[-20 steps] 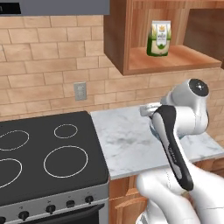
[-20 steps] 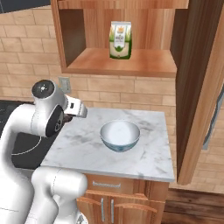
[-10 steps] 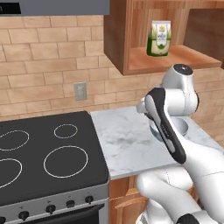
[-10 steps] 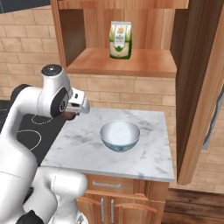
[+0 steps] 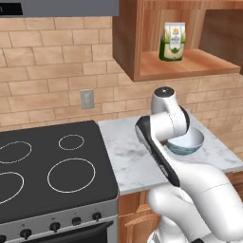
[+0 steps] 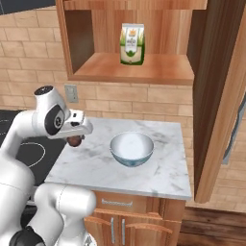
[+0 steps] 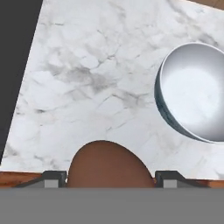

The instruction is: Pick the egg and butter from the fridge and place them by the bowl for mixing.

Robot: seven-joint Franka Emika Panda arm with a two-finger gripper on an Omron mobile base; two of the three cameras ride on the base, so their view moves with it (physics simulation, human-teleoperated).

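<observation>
My gripper [image 6: 75, 138] hangs over the left part of the marble counter [image 6: 96, 166], shut on a brown egg [image 6: 74, 141]. In the hand view the egg [image 7: 107, 164] sits between the two dark fingertips [image 7: 54, 178] of the gripper [image 7: 109, 177], above bare marble. The blue-green bowl [image 6: 132, 149] with a white inside stands upright and empty to the egg's right, a short gap away. It also appears as the bowl [image 7: 194, 103] in the hand view and the bowl [image 5: 187, 141] behind my arm in the left base view. The butter and the fridge are out of view.
A black cooktop [image 5: 47, 166] borders the counter on the left. A green and white packet [image 6: 132, 44] stands on the open wooden shelf above. A tall wooden cabinet side [image 6: 216, 120] closes the counter's right end. A wall outlet [image 5: 86, 98] sits on the brick backsplash.
The arm has swung and the hand has come down toward the counter beside the bowl, still carrying the egg. The bowl has not moved.
</observation>
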